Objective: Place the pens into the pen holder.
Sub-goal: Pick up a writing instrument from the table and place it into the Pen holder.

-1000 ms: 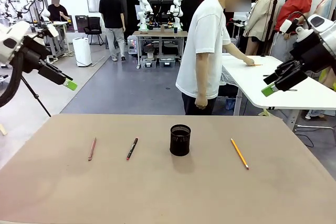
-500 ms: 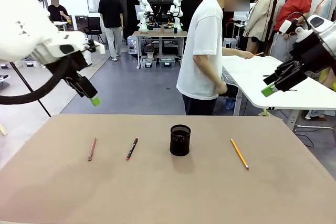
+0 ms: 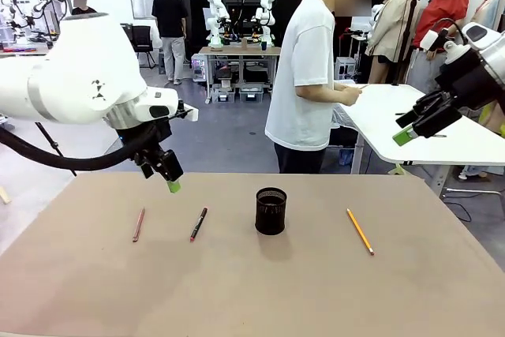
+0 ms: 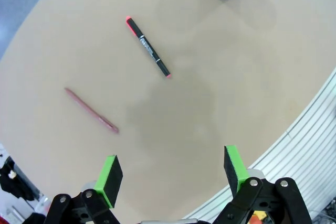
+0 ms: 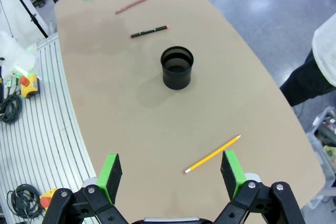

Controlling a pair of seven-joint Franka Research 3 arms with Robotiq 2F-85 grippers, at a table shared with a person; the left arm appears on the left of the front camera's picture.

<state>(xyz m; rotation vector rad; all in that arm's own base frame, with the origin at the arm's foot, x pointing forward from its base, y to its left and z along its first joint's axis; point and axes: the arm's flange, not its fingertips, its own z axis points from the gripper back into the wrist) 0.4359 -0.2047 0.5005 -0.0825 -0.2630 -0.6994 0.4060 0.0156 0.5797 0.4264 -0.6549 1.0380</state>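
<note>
The pen holder (image 3: 271, 211) stands upright and empty mid-table, nearer the far edge. All three pens lie flat on the table (image 3: 237, 297): the dark pen (image 3: 198, 224) to the holder's left, the pinkish-brown pen (image 3: 139, 224) nearer the left edge, the pencil (image 3: 360, 231) toward the right edge. The left gripper (image 3: 170, 184) hovers wide open and empty above the left part of the table. The right gripper (image 3: 405, 135) hangs open and empty beyond the far right corner. This looks like the approach to a first pick. Next, the left gripper must drop with its jaws straddling a pen's shaft.

Person (image 3: 306, 76) nr white table (image 3: 387, 125)
</note>
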